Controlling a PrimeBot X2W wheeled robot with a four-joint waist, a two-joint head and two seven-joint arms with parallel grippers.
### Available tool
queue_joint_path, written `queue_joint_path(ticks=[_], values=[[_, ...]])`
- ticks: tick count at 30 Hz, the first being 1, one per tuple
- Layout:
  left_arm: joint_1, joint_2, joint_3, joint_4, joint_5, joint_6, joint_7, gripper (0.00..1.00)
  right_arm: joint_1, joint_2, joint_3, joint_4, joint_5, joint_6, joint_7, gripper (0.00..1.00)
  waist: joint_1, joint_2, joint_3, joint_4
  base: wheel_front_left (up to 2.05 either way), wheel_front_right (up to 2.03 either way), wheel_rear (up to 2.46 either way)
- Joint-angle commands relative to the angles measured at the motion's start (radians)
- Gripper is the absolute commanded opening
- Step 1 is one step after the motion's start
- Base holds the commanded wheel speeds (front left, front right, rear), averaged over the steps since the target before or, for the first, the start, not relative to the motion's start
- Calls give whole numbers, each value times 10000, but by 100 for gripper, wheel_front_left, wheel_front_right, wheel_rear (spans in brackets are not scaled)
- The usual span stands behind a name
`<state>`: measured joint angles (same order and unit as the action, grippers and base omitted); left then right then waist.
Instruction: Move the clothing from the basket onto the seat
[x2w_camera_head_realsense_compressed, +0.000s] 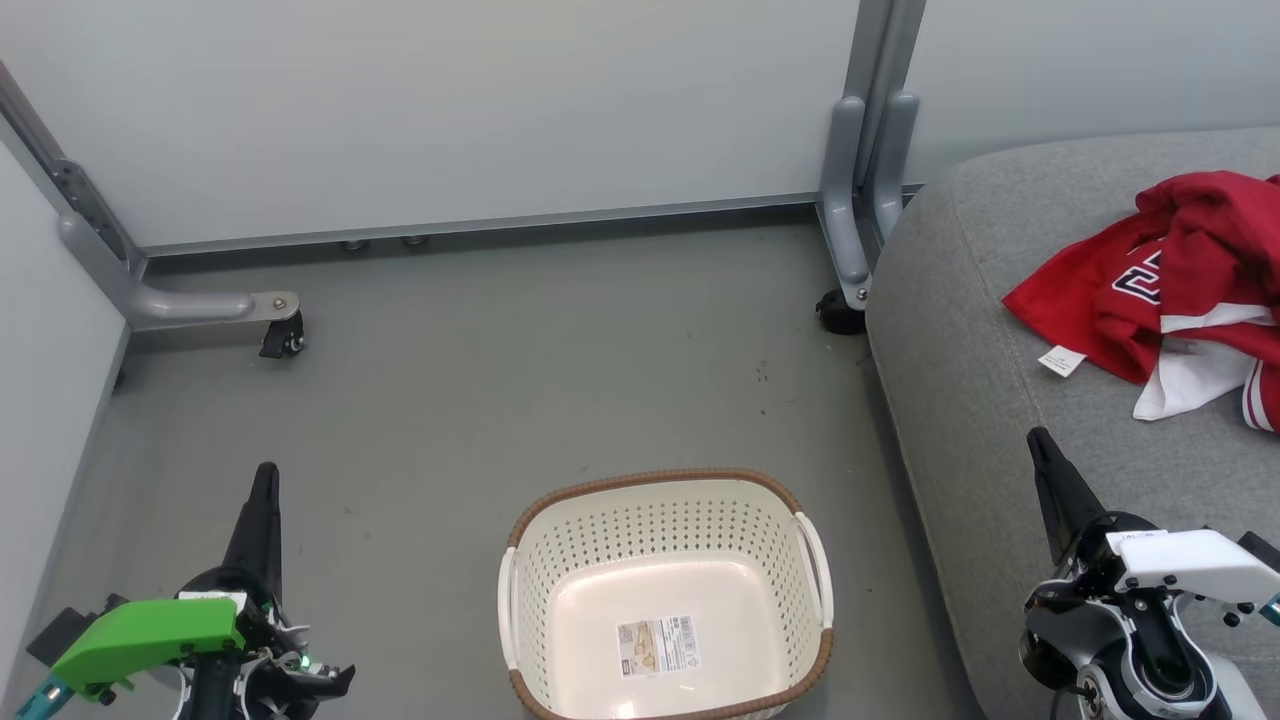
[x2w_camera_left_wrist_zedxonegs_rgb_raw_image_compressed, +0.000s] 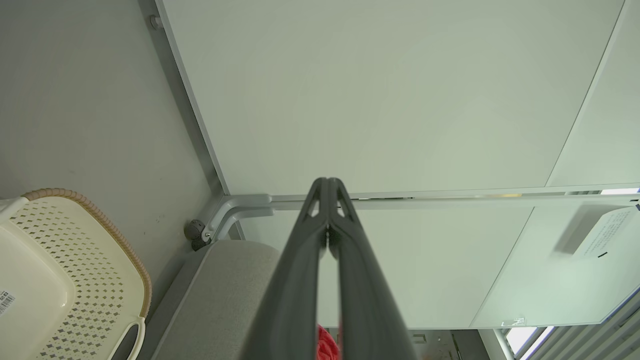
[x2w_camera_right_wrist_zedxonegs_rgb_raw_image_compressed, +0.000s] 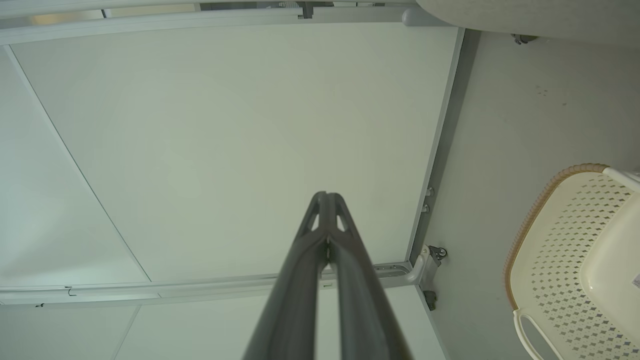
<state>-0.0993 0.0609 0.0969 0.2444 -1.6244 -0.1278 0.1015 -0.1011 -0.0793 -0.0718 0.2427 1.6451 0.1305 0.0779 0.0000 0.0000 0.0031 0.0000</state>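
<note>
Head view: looks unfinished, clothes left to move. Empty laundry basket (x2w_camera_head_realsense_compressed: 650, 478) at bottom centre; red jerseys (x2w_camera_head_realsense_compressed: 1190, 280) heaped on sofa cushion (x2w_camera_head_realsense_compressed: 960, 400), upper right. Left jaws and right jaws pinched shut, gripping nothing.

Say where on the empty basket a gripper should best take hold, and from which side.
Probably the white handle on the basket's right side, approached from above by the right gripper: the basket stands upright, and that loop leaves a gap beside the wall for a finger.
</note>
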Motion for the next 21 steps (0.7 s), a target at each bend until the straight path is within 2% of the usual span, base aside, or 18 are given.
queue_joint_path(ticks=[1,21], values=[[-153,13,47,20,-25,-72,27,0,-75,-17,-21,25,34,5,60,0,0,0,0,0,0,0,0],[-138,-11,90,16,32,-72,61,0,-79,57,-110,32,-74,5,119,0,0,0,0,0,0,0,0]])
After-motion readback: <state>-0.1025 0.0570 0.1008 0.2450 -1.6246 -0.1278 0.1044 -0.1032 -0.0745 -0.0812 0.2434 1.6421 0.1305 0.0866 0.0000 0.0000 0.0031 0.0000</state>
